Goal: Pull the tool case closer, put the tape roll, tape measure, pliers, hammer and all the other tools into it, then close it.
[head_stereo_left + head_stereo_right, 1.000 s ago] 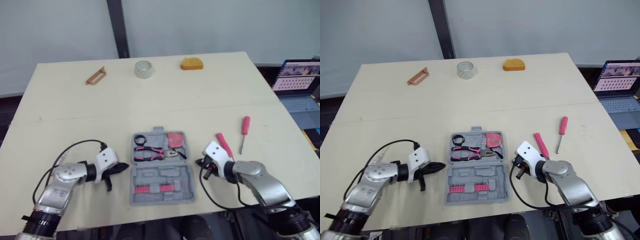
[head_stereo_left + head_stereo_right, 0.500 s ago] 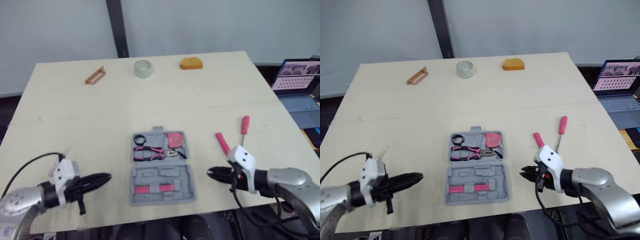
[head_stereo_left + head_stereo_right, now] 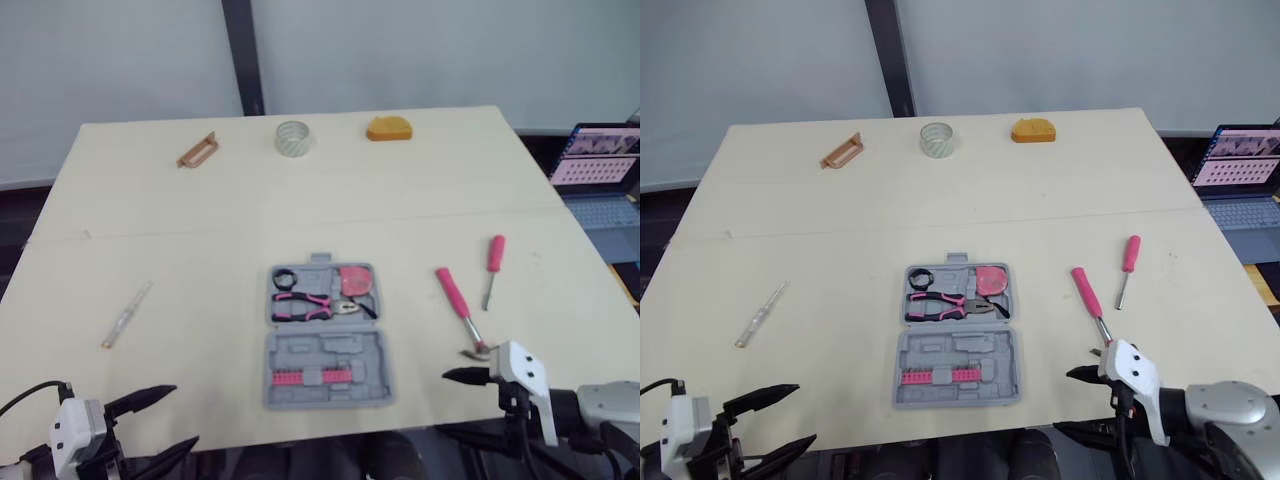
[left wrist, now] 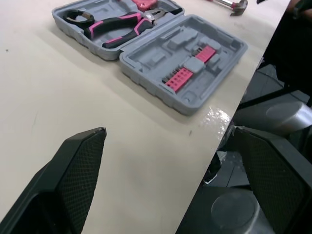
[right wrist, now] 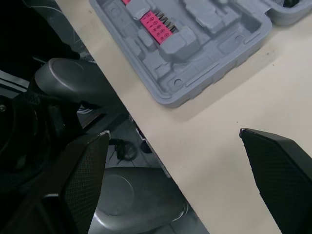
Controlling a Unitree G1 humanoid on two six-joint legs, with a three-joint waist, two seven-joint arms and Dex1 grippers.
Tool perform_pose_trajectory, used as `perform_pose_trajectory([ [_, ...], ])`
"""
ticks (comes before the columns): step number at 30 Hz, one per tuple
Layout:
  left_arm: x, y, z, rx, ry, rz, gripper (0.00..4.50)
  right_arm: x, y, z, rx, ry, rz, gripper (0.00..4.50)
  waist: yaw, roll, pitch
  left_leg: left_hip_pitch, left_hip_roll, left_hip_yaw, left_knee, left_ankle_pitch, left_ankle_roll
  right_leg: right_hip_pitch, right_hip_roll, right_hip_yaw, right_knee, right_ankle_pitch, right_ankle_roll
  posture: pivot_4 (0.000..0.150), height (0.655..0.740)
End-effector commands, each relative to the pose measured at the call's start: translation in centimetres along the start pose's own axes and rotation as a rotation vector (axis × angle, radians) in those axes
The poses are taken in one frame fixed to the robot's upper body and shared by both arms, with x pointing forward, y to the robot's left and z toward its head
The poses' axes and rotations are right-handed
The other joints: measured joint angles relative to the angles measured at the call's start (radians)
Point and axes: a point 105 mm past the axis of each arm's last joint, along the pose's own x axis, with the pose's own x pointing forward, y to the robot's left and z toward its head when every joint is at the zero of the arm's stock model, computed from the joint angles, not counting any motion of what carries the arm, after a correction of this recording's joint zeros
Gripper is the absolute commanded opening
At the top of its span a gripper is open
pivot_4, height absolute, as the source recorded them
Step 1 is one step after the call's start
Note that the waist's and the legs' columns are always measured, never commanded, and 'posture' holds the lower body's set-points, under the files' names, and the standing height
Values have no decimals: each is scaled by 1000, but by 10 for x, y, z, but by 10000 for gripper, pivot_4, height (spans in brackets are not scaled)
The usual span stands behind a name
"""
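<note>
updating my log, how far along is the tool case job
Early. Done: the open case sits near the front edge with the tape roll, tape measure and pliers in it. In hand: nothing; the left gripper and right gripper are open and empty at the edge of the table. Left: hammer and screwdriver lie on the table, and the case is not yet shut.

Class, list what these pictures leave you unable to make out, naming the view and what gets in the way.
Laptop: left eye view, cut off by the right edge.
Thin clear stick: eye views, too small to identify.
Hammer: left wrist view, mostly cut off by the top edge.
Tool case: right wrist view, far half cut off by the top edge.
</note>
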Motion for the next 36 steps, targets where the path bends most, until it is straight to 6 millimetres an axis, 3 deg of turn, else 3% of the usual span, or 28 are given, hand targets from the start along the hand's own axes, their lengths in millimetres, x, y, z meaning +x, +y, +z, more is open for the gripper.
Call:
perform_pose_trajectory([
  [1,-5,-3,-1,21,3,2,44567,-1,-1,1,-31,-9,6,45000,0,0,0,0,0,0,0,0,0,0,0,0,0,0,0,1500,7400],
  [10,7,1,4,16,-31,25,44567,3,-6,6,-94,-57,-43,45000,1,0,0,-1,0,0,0,-1,1,0,0,0,-2,0,0,1500,7400],
  [14,9,42,12,-116,-29,339,44567,4,-11,46,-227,-286,-93,45000,0,0,0,1,1,-1,0,0,0,2,1,0,-1,1,1,1500,7400],
  [17,4,52,16,-245,-20,406,44567,3,-11,64,-291,-340,-76,45000,-2,-1,0,2,1,-1,0,0,0,2,1,1,0,1,1,1500,7400],
  [25,0,63,35,-235,6,455,44567,13,-10,62,-288,-348,-32,45000,1,-1,0,1,3,0,-1,-1,0,2,3,0,0,1,1,1500,7400],
  [29,-22,103,53,-238,51,519,44567,14,-18,61,-285,-339,-42,45000,3,-1,0,3,3,0,0,0,-2,2,3,0,1,1,0,1500,7400],
  [32,-31,129,46,-223,181,564,44567,15,-23,60,-290,-334,-56,45000,0,0,0,3,3,0,0,1,-2,1,3,1,2,0,-1,1500,7400],
  [36,-24,152,35,-213,247,575,44567,18,-24,62,-293,-340,-69,45000,-4,1,0,2,3,5,-4,0,-1,-3,3,2,3,0,-1,1500,7400],
])
